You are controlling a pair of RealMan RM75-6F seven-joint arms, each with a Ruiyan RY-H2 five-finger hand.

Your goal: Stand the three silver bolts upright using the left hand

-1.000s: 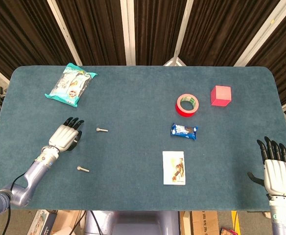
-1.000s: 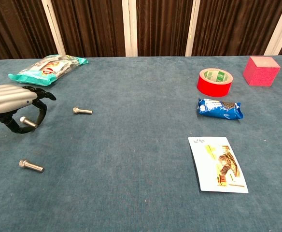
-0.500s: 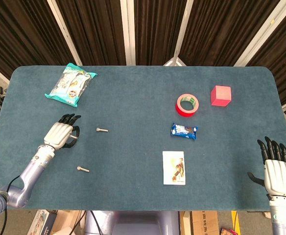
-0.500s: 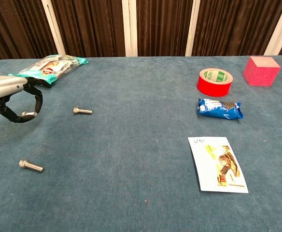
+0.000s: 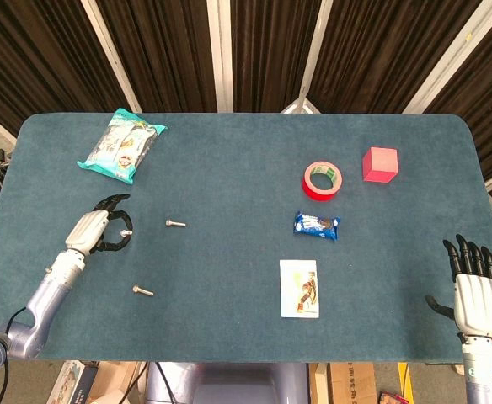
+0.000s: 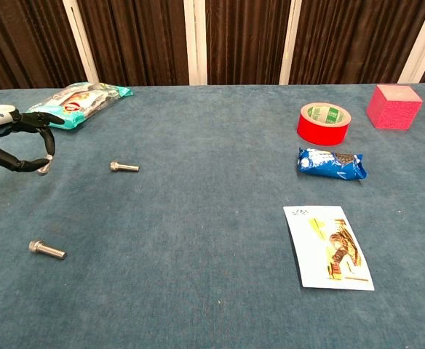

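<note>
The left hand (image 5: 97,229) is pinching one silver bolt (image 6: 46,161) between thumb and a fingertip, holding it clear of the blue table (image 5: 229,168) near the left edge; in the chest view the bolt is hanging roughly vertical in that pinch, which looks like the orientation it needs for being set down on its head. The grip is sitting at the fingertips rather than in the palm, probably so the bolt can be lowered and released without being knocked over. The two other bolts are lying flat on their sides: one (image 5: 174,223) just to the right of the hand, the other (image 5: 142,290) nearer the front edge, well apart from each other. Judging from that, none of the three is standing yet. The right hand (image 5: 478,290) is resting open at the far right with fingers extended and holding nothing, since the task is asking only for the left. A snack bag (image 5: 121,145), red tape roll (image 5: 323,180), pink cube (image 5: 380,163), blue wrapper (image 5: 317,225) and printed packet (image 5: 299,288) are lying elsewhere (none in the hand's way).
</note>
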